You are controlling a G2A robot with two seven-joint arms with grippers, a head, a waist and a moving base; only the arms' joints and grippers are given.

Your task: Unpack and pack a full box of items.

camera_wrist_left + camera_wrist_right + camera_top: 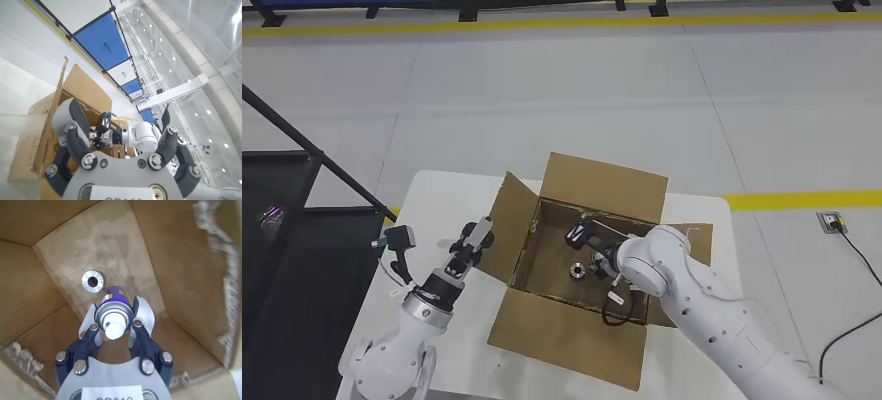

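Inside the box (189,275), the right jaws are clamped around the shoulder of a purple spray can (115,298), held nozzle-up. I cannot tell whether its base touches the box's floor. The grip sits high on a smooth round body, so a jolt could make the can slip or swing. Just past it, on the box's floor, a metal ring (93,281) lies flat. It is close enough that the can might be set down on its rim and topple, or knock it aside. The box's walls are tall and its torn edges ragged, so a sideways exit could snag the can and drag the light box. Outside the box, by its left flap, the left jaws stand wide open and empty.

The box rests on a smooth white bench (442,200), which probably gives little hold against sliding. Beyond the box lies pale grey floor (542,80) with yellow lines (802,200). A black frame (282,240) stands off its left side, and blue panels (105,45) farther back.
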